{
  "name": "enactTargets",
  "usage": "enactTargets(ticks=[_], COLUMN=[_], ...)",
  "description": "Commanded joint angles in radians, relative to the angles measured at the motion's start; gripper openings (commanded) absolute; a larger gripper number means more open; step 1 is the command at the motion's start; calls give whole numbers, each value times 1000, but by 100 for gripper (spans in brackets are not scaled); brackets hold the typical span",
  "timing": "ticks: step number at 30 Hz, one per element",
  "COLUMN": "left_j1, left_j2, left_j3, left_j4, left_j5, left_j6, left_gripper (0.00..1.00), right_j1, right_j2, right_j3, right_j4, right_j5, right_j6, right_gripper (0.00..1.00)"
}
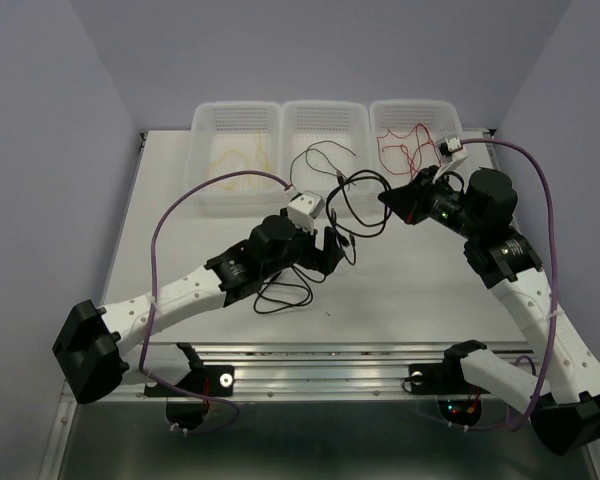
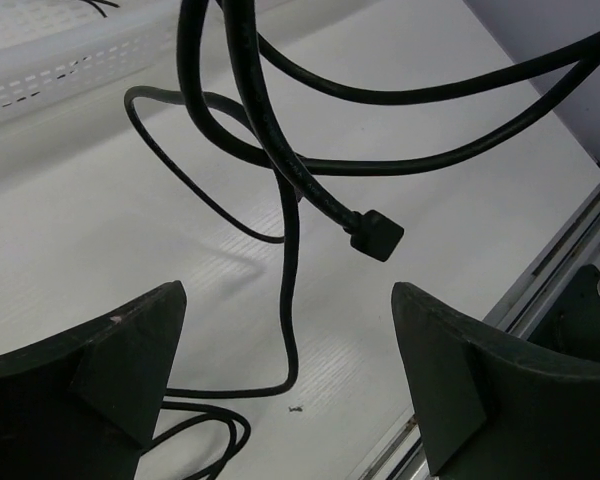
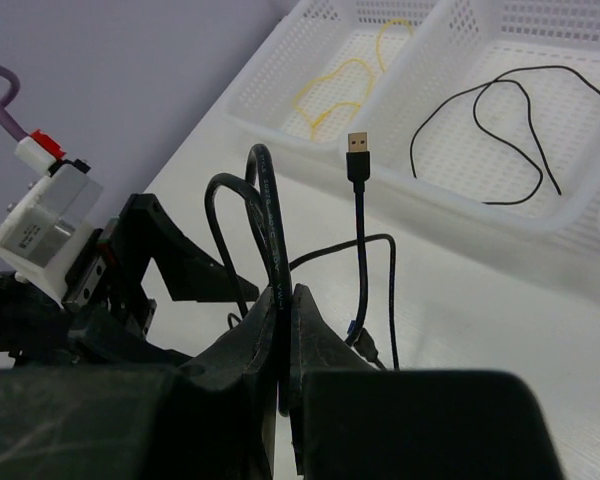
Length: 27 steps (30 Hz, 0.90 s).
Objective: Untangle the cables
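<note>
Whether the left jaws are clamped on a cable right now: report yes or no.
No: the left wrist view shows the left jaws wide apart, the black cable hanging free ahead of them.

white table top (image 1: pixel 430 290), matte, with a fine ribbed texture showing close up in the left wrist view. plain lavender walls on three sides: back wall (image 1: pixel 310 50), left wall (image 1: pixel 40 150), right wall (image 1: pixel 570 90), all bare, closing in the table. three white perforated plastic baskets in a row along the far edge, packed side by side: left basket (image 1: pixel 237 104), middle basket (image 1: pixel 324 104), right basket (image 1: pixel 415 103). silver metal rail (image 1: pixel 320 362) runs across the near edge of the table. nearer than the rail, a dull grey flat panel (image 1: pixel 310 445). light is even and soft, from above; shadows on the table are faint and short.
</note>
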Motion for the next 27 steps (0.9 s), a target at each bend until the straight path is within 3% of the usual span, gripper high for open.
enactTargets(ticks=[1, 4, 7, 10, 11, 16, 19, 24, 27], left_j1=[-2, 0, -2, -2, -2, -2, -4, -2, -2], left_j2=[18, 73, 122, 142, 130, 3, -152, -279, -293], left_j3=[-18, 11, 34, 57, 62, 8, -9, 77, 186], left_j4=[109, 105, 105, 96, 91, 89, 83, 10, -79], left_j5=[74, 53, 53, 53, 53, 54, 94, 79, -13], left_j6=[39, 35, 36, 33, 27, -17, -34, -15, -1], left_gripper=[95, 91, 73, 32, 2, 0, 0, 0, 0], right_j1=[7, 7, 7, 7, 7, 7, 7, 7, 7], right_j2=[-6, -10, -15, -9, -6, 58, 136, 207, 230], right_j3=[61, 61, 67, 71, 71, 71, 45, -52, -103], right_j4=[35, 43, 43, 28, 23, -41, -72, -48, -46], right_j5=[-37, -58, -64, -20, 1, 214, 403, 434, 495], right_j6=[26, 32, 34, 29, 28, 5, -5, 29, 43], right_gripper=[1, 1, 1, 1, 1, 1, 1, 1, 1])
